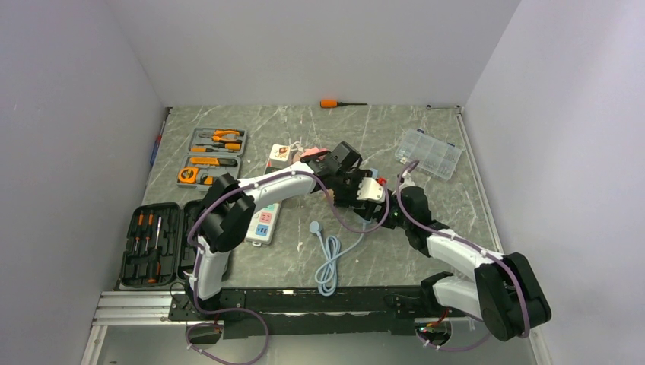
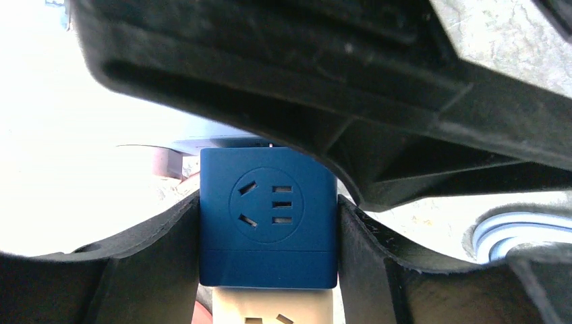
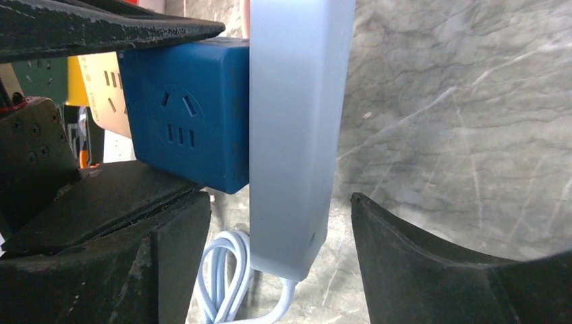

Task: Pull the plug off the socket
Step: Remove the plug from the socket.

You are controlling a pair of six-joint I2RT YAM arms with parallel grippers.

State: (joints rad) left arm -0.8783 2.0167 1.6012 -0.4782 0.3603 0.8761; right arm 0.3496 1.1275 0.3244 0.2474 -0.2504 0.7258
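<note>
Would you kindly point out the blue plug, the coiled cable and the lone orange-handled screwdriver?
blue plug [image 2: 268, 216]: left wrist view, its front face with the slots.
coiled cable [image 1: 328, 266]: top view, middle of the loops.
orange-handled screwdriver [image 1: 328, 103]: top view, its orange handle.

Pale lavender walls [image 1: 304, 46] on 3 sides, grey marbled tabletop [image 1: 289, 258], even light

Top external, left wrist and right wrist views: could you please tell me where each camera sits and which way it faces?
Top external: above and behind the bases, looking down on the table; both arms show whole.
Left wrist: on that wrist, looking along the left gripper at the blue plug it clamps; its fingers flank the plug.
Right wrist: on that wrist, looking along the open right gripper, astride the pale strip.
Shared: both wrist views show the blue plug.
</note>
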